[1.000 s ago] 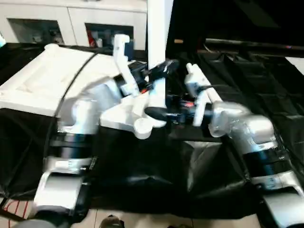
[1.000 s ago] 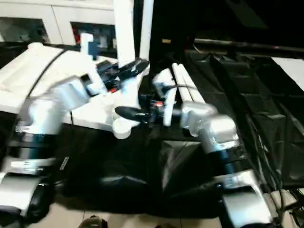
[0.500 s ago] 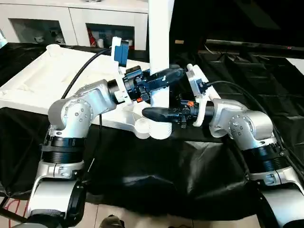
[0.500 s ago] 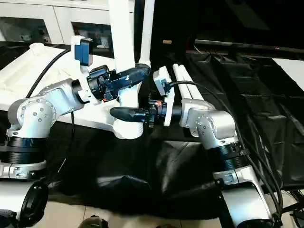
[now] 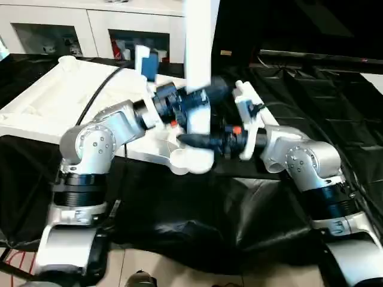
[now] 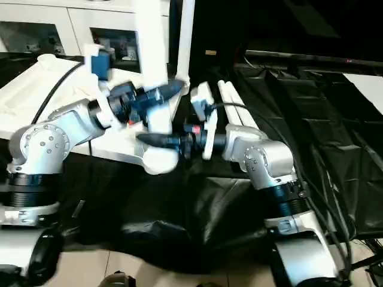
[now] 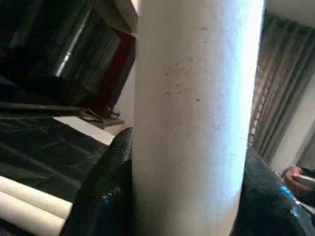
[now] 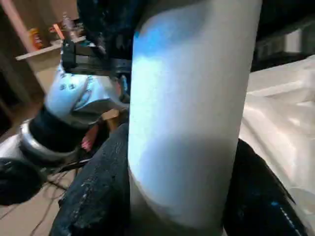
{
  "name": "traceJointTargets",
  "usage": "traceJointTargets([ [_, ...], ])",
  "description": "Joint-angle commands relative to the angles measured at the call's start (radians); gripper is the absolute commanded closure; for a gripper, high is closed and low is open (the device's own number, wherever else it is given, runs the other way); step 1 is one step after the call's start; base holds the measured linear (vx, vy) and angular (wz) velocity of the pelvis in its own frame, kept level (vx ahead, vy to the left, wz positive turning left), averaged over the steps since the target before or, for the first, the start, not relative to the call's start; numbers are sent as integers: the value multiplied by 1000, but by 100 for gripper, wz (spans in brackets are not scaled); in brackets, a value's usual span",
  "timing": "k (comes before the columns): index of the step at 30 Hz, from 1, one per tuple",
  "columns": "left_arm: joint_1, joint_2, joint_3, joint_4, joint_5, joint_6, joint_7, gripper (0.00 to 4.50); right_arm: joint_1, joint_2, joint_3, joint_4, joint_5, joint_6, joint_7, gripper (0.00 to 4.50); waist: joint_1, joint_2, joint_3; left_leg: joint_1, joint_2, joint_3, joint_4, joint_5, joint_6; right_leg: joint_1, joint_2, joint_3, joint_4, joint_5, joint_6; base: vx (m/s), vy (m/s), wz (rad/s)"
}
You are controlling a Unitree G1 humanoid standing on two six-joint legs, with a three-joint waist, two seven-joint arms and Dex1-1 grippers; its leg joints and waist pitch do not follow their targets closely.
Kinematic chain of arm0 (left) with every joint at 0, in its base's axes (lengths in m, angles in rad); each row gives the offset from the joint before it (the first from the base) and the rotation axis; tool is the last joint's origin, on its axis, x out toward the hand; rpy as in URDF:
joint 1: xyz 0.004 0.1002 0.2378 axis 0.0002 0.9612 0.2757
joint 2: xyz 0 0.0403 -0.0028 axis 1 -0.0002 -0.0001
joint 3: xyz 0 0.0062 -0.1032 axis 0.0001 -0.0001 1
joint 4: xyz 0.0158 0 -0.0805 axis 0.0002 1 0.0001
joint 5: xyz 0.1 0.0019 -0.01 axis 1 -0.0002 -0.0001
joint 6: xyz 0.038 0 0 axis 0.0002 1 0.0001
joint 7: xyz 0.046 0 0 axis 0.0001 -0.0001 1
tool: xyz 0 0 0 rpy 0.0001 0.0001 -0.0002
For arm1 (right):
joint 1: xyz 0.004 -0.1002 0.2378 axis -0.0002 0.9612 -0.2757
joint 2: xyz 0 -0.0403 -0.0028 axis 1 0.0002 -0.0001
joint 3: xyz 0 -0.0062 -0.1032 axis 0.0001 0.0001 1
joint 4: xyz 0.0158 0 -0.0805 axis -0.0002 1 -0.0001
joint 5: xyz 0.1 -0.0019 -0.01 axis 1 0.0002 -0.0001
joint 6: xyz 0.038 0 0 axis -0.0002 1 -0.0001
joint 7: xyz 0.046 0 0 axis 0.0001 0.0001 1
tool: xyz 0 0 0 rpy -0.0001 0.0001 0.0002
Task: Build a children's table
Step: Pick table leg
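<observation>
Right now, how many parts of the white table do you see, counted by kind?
Tabletop: 1
Legs: 3, the upright leg and two lying legs
Total: 4

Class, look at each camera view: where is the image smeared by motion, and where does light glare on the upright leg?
Both eye views: grippers and forearms smeared, cabinet behind fairly crisp. Left wrist view: bright glare down one edge of the leg. Right wrist view: bluish sheen high on the leg, shaded lower down, background blurred.
</observation>
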Motion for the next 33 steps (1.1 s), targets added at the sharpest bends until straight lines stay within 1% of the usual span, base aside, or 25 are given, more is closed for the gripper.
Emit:
traceJointTargets([
  [1, -34, -24, -8, -7, 22, -42, 63, 185, 5, 13, -5, 29, -58, -26, -85, 255, 2, 2, -80, 19, 18, -1, -64, -215, -38, 52, -70, 42, -78, -258, -147, 0, 0, 0],
  [2, -37, -30, -7, 0, 36, -46, 91, 179, 4, 21, -6, 30, -68, -38, -105, 255, 2, 2, -82, 19, 17, -1, -63, -216, -39, 55, -71, 42, -77, -260, -143, 0, 0, 0],
  [3, -40, -45, -5, 13, 74, -62, 166, 168, 2, 43, -7, 32, -88, -54, -155, 255, 1, 1, -82, 18, 16, -1, -64, -211, -38, 55, -70, 42, -78, -258, -137, 0, 0, 0],
  [5, -52, -66, 1, 29, 130, -65, 283, 158, -1, 63, 7, 37, -136, -93, -221, 256, 0, 2, -81, 19, 17, -2, -64, -211, -45, 53, -70, 42, -78, -253, -131, 0, 0, 0],
  [6, -67, -85, 4, 56, 194, -78, 391, 158, -1, 70, 33, 41, -186, -140, -253, 256, -2, -3, -81, 18, 17, -1, -64, -210, -46, 54, -69, 42, -78, -252, -124, 0, 0, 0],
  [7, -67, -85, 4, 56, 194, -78, 391, 158, -1, 70, 33, 41, -186, -140, -253, 256, -1, -2, -81, 19, 17, -1, -64, -209, -48, 53, -69, 42, -79, -256, -117, 0, 0, 0],
  [8, -82, -109, 30, 85, 213, -79, 483, 158, -1, 85, 32, 47, -198, -155, -283, 256, 0, -1, -82, 19, 16, -2, -64, -205, -47, 55, -69, 43, -77, -249, -114, 0, 0, 0],
  [9, -86, -116, 40, 94, 216, -87, 507, 158, -3, 95, 27, 50, -196, -151, -300, 256, 0, -3, -82, 19, 14, -1, -64, -202, -42, 57, -69, 43, -79, -245, -112, 0, 0, 0],
  [10, -91, -126, 46, 107, 236, -113, 552, 158, -6, 117, 19, 59, -203, -158, -341, 256, 0, -2, -83, 16, 14, -2, -63, -195, -40, 57, -69, 43, -76, -236, -115, 0, 0, 0],
  [11, -93, -127, 41, 112, 255, -127, 575, 158, -9, 131, 14, 65, -206, -162, -367, 256, -1, -6, -83, 16, 14, -1, -63, -195, -36, 57, -69, 43, -78, -229, -115, 0, 0, 0],
  [12, -93, -126, 36, 114, 268, -136, 587, 158, -11, 139, 11, 69, -209, -166, -382, 256, -4, -5, -84, 13, 13, -2, -64, -187, -34, 59, -70, 42, -76, -222, -115, 0, 0, 0],
  [15, -102, -161, 67, 117, 264, -163, 662, 158, -22, 180, -12, 94, -225, -189, -455, 256, -7, -4, -85, 14, 12, -1, -61, -175, -29, 58, -69, 43, -75, -197, -127, 0, 0, 0],
  [16, -103, -164, 68, 117, 270, -165, 668, 158, -24, 184, -12, 97, -230, -195, -460, 256, -7, -4, -85, 14, 13, 0, -61, -176, -28, 57, -68, 43, -75, -194, -128, 0, 0, 0],
  [17, -103, -168, 69, 116, 277, -168, 677, 175, -26, 189, -13, 100, -236, -200, -466, 256, -6, -2, -86, 15, 14, -1, -61, -177, -26, 56, -68, 43, -73, -187, -129, 0, 0, 0],
  [19, -104, -174, 73, 114, 278, -167, 685, 192, -26, 193, -12, 102, -241, -205, -471, 256, -7, -2, -83, 15, 14, -1, -62, -186, -24, 56, -67, 42, -75, -196, -128, 0, 0, 0],
  [20, -104, -178, 75, 114, 278, -166, 691, 192, -26, 196, -12, 102, -244, -208, -474, 256, -5, -2, -84, 17, 14, 0, -62, -190, -24, 56, -68, 42, -76, -202, -126, 0, 0, 0],
  [21, -103, -180, 73, 114, 277, -168, 695, 195, -26, 199, -12, 101, -245, -208, -476, 256, -3, -1, -82, 19, 15, 0, -63, -201, -24, 53, -68, 43, -79, -214, -125, 0, 0, 0],
  [23, -100, -181, 64, 112, 276, -179, 691, 226, -26, 201, -10, 99, -248, -208, -481, 256, -1, -2, -82, 18, 14, 0, -63, -206, -25, 54, -69, 43, -80, -224, -120, 0, 0, 0],
  [26, -100, -176, 53, 103, 267, -186, 657, 242, -23, 193, -5, 94, -250, -217, -467, 256, -2, -2, -82, 17, 14, -1, -64, -207, -29, 55, -70, 43, -79, -226, -114, 0, 0, 0],
  [27, -99, -174, 49, 101, 270, -187, 653, 259, -22, 192, -8, 93, -247, -220, -457, 221, -3, -2, -82, 16, 14, -1, -64, -207, -29, 55, -69, 43, -79, -224, -113, 0, 0, 0],
  [28, -98, -171, 45, 98, 272, -185, 643, 258, -22, 195, -17, 91, -227, -210, -438, 186, -3, -3, -82, 17, 14, -1, -64, -208, -28, 55, -69, 43, -79, -223, -113, 0, 0, 0],
  [30, -96, -165, 38, 92, 269, -181, 618, 258, -22, 184, -29, 80, -200, -179, -404, 186, -2, -3, -83, 17, 14, -1, -63, -206, -19, 57, -69, 43, -78, -210, -116, 0, 0, 0],
  [31, -96, -159, 33, 89, 268, -179, 602, 261, -23, 172, -30, 73, -192, -166, -387, 166, -2, -2, -83, 16, 14, -1, -63, -200, -18, 57, -69, 43, -76, -201, -117, 0, 0, 0],
  [32, -95, -147, 24, 87, 267, -178, 575, 261, -26, 149, -34, 65, -179, -148, -356, 166, -2, -2, -83, 16, 14, -1, -63, -195, -15, 58, -68, 43, -78, -197, -121, 0, 0, 0],
  [33, -95, -145, 22, 86, 267, -178, 571, 262, -26, 145, -35, 63, -177, -145, -350, 143, 0, -1, -84, 19, 15, 0, -62, -190, -11, 57, -67, 43, -76, -184, -126, 0, 0, 0],
])
